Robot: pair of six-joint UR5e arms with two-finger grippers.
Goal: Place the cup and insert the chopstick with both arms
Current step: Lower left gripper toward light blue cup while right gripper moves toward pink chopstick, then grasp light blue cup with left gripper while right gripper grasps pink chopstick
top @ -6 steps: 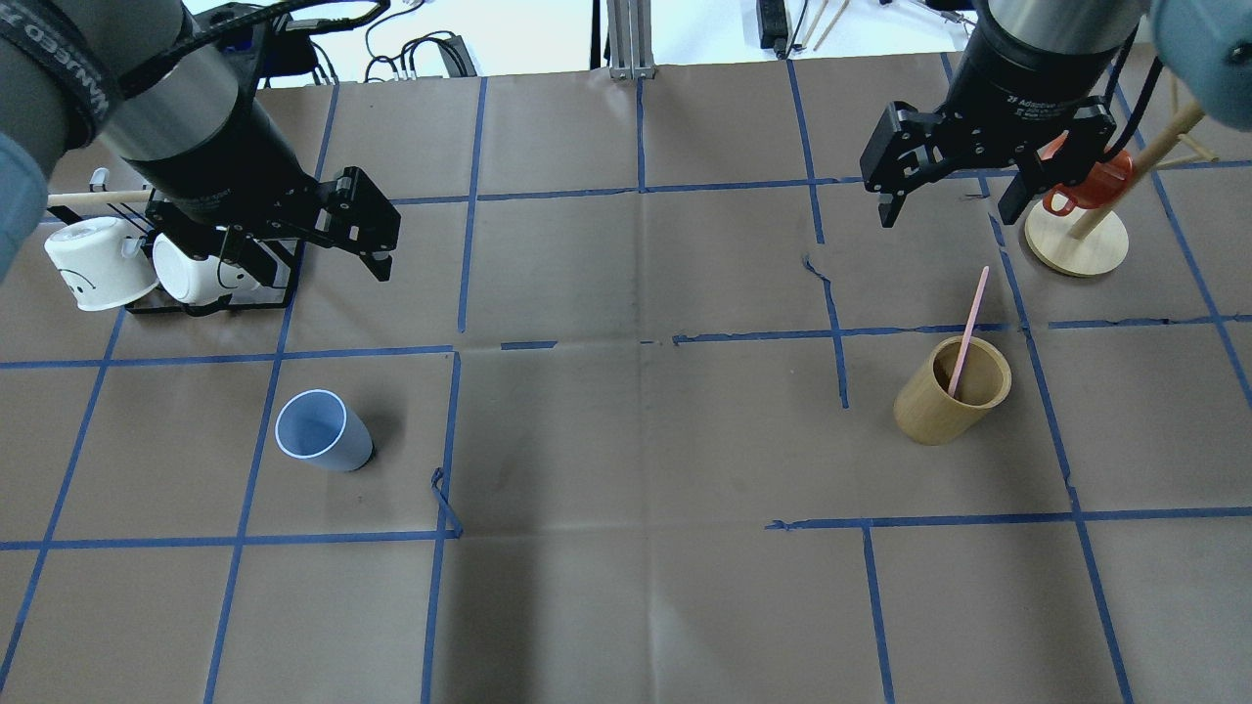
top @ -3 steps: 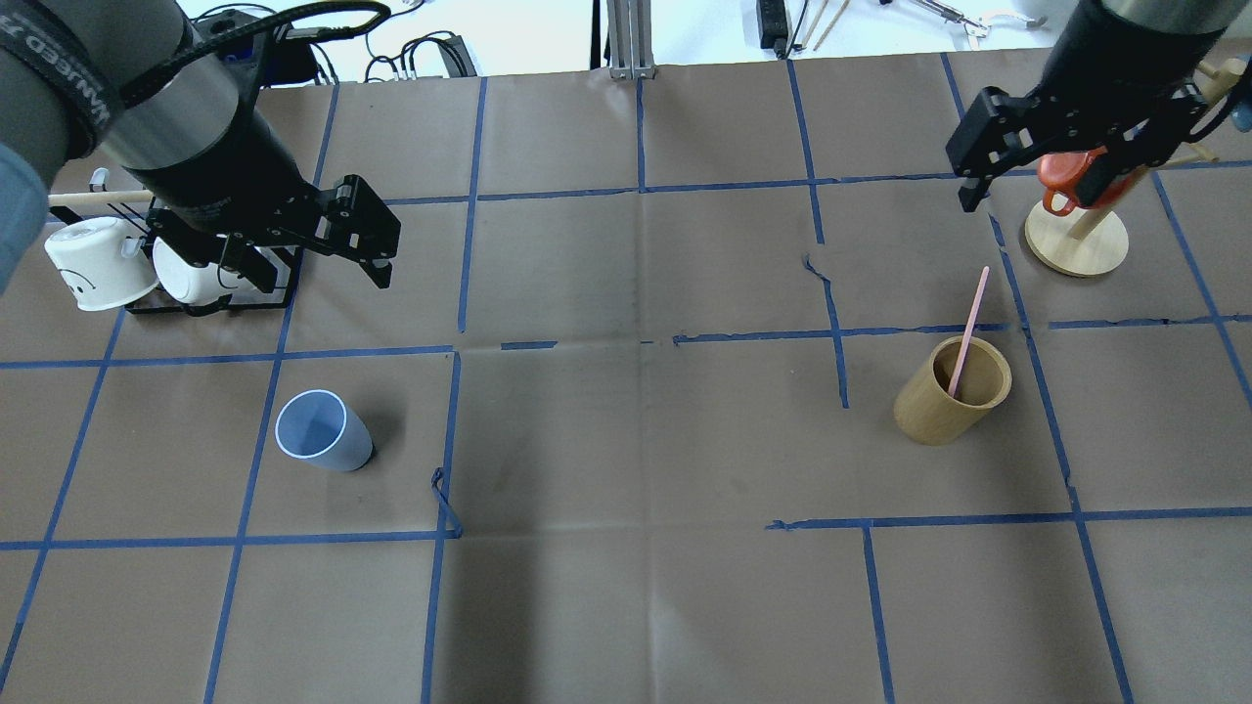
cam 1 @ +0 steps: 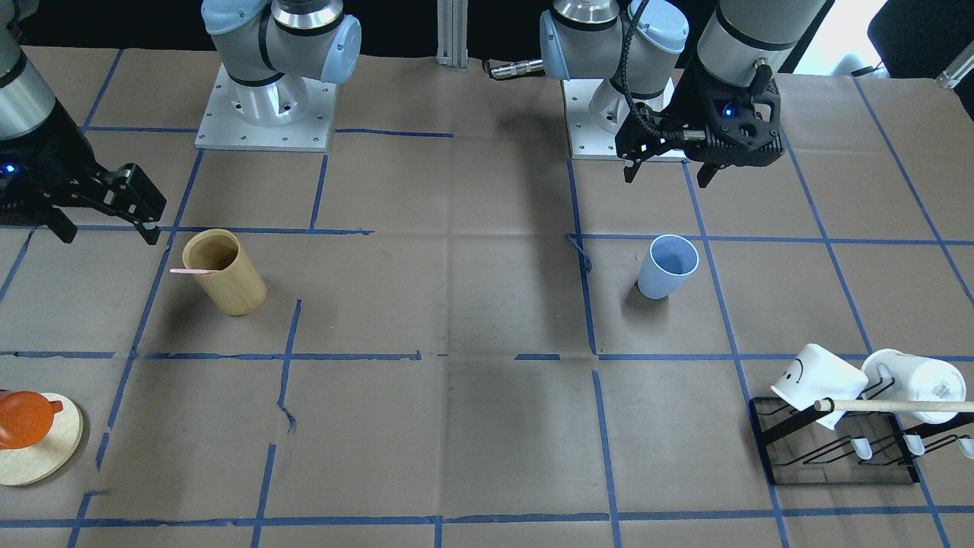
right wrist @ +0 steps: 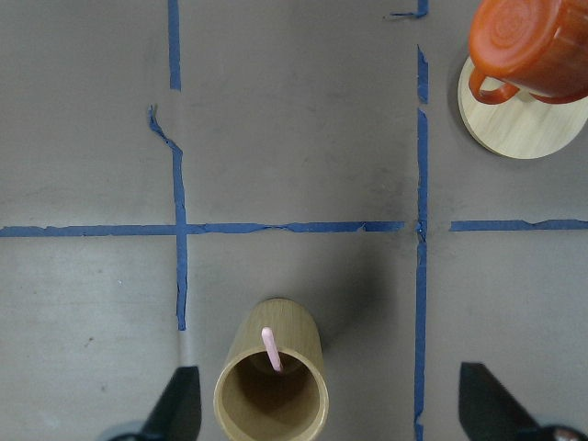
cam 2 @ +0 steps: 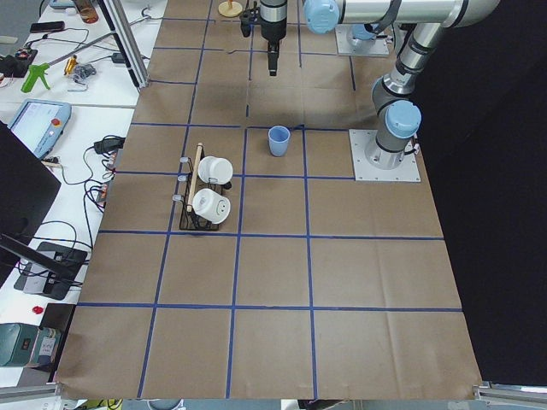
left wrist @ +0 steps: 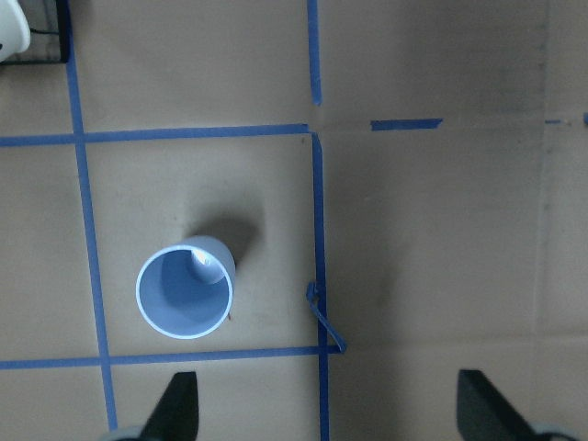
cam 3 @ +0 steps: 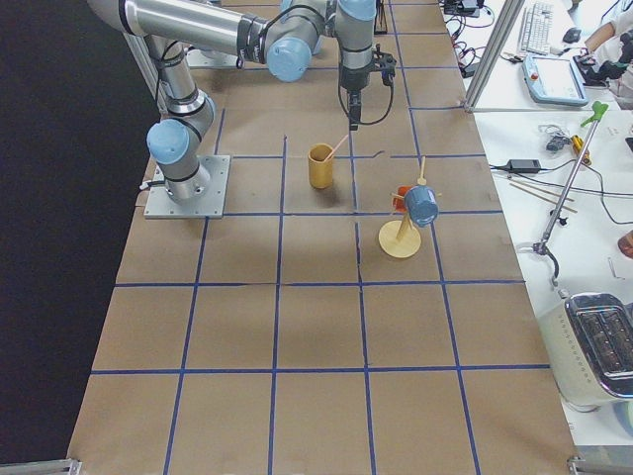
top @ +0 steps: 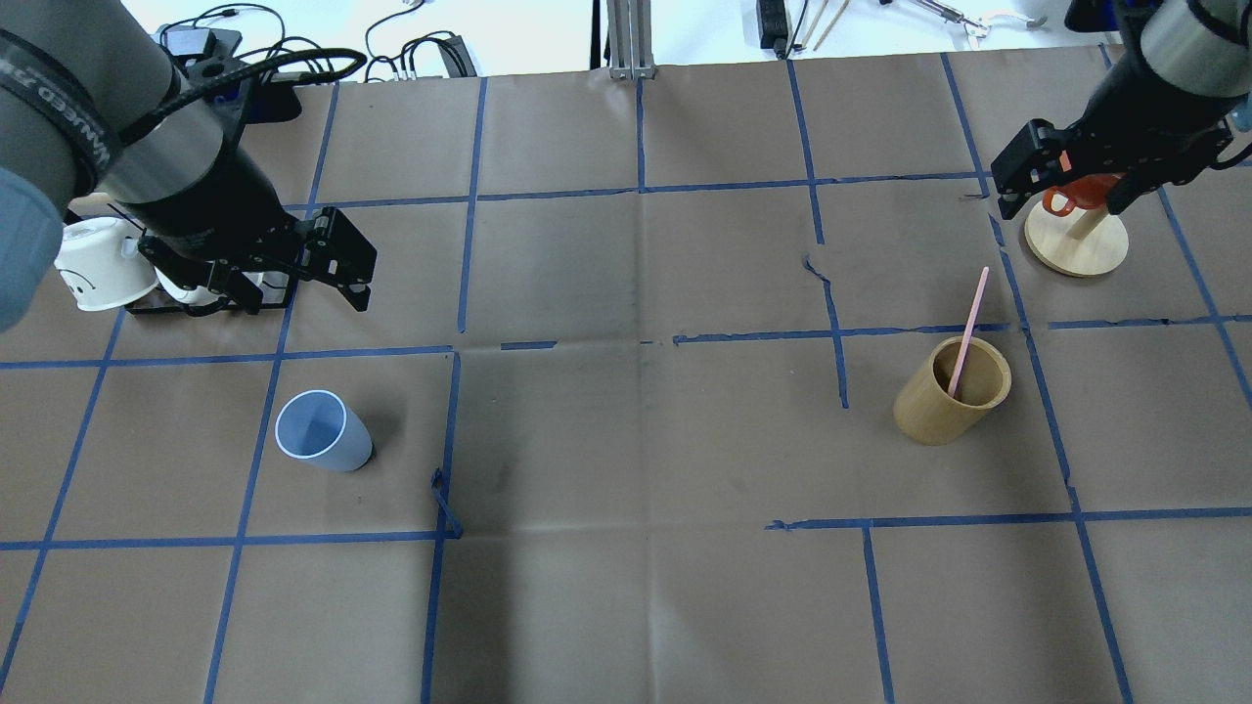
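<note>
The light-blue cup (top: 318, 435) stands upright on the table's left half; it also shows in the front view (cam 1: 670, 265) and left wrist view (left wrist: 186, 289). My left gripper (top: 303, 298) is open and empty, raised beyond the cup, near the mug rack. One pale-pink chopstick (top: 970, 328) leans in a tan wooden cup (top: 951, 391) on the right half; both show in the right wrist view, the chopstick (right wrist: 272, 349) inside the wooden cup (right wrist: 271, 386). My right gripper (top: 1061, 207) is open and empty, high above the table beyond the wooden cup.
Two white mugs (top: 98, 264) lie on a black wire rack (cam 1: 837, 457) with a long wooden dowel (cam 1: 890, 406) at the far left. An orange mug (right wrist: 528, 41) hangs on a round-based wooden stand (top: 1076, 244) at the far right. Blue tape lines grid the brown paper.
My right gripper has swung to the right, over toward the wooden stand. My left gripper has shifted slightly left and nearer the cup's row. Cup and chopstick have not moved.
</note>
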